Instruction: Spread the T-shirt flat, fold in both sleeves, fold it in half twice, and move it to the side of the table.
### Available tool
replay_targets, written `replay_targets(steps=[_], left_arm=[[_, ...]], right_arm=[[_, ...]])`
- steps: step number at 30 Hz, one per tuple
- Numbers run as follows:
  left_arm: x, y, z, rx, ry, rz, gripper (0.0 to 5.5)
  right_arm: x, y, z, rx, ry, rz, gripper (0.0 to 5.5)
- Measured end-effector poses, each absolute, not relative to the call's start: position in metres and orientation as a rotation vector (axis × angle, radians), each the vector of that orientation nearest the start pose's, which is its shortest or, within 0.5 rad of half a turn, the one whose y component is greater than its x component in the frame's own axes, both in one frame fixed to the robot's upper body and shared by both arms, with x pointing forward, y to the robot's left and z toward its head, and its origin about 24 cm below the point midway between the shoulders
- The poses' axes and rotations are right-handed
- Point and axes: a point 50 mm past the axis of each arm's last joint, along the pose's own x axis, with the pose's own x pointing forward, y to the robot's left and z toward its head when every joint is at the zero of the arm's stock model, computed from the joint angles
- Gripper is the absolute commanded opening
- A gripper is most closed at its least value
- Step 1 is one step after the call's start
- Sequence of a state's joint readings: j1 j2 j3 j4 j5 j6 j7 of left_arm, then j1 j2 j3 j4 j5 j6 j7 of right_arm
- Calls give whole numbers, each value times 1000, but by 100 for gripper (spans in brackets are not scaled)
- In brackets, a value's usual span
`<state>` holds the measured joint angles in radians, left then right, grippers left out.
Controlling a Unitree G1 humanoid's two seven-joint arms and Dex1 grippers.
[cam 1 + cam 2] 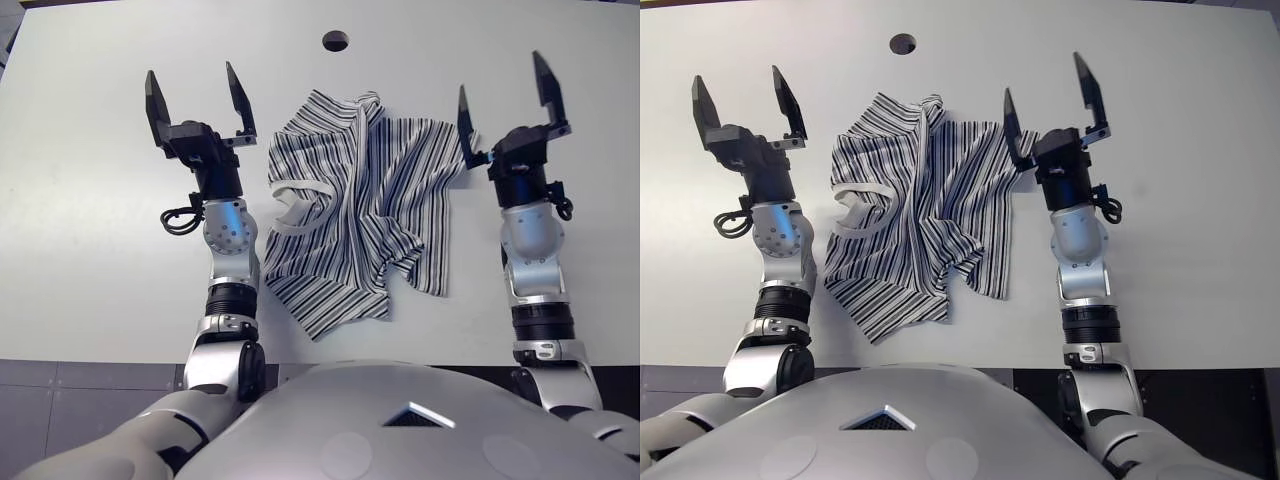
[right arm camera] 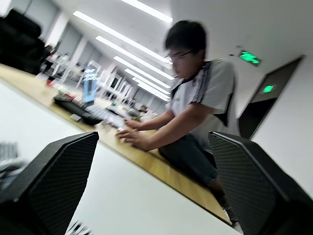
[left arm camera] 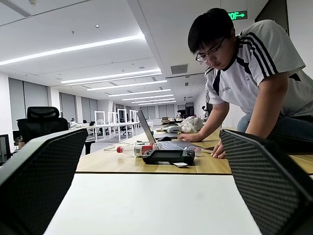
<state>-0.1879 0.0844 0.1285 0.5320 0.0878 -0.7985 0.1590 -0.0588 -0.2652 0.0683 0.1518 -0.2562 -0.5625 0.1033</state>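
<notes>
A black-and-white striped T-shirt (image 1: 360, 205) lies crumpled in the middle of the white table (image 1: 90, 260), its white collar (image 1: 300, 205) toward my left and folds bunched near the front edge. My left gripper (image 1: 198, 88) stands open just left of the shirt, fingers pointing away from me, nothing between them. My right gripper (image 1: 505, 92) is open too, beside the shirt's right edge, with one fingertip (image 1: 463, 105) close to the cloth. In the wrist views both pairs of black fingers (image 3: 34, 181) (image 2: 54, 181) are spread wide over bare table.
A small round hole (image 1: 335, 41) sits in the table beyond the shirt. A black cable loop (image 1: 180, 218) hangs off my left wrist. Bare table surface stretches to the far left and far right of the shirt.
</notes>
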Motion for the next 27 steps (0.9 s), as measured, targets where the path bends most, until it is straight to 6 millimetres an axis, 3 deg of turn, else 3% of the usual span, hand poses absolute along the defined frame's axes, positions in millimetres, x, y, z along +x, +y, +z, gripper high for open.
replay_targets(steps=[12,22,27], left_arm=[[261,192,40,111,-431,202,501],[254,194,36,113,-421,188,501],[248,201,34,163,-421,177,501]], right_arm=[[245,-161,62,-572,-378,377,416],[254,-176,58,-387,-365,150,416],[254,-178,54,-339,-347,119,416]])
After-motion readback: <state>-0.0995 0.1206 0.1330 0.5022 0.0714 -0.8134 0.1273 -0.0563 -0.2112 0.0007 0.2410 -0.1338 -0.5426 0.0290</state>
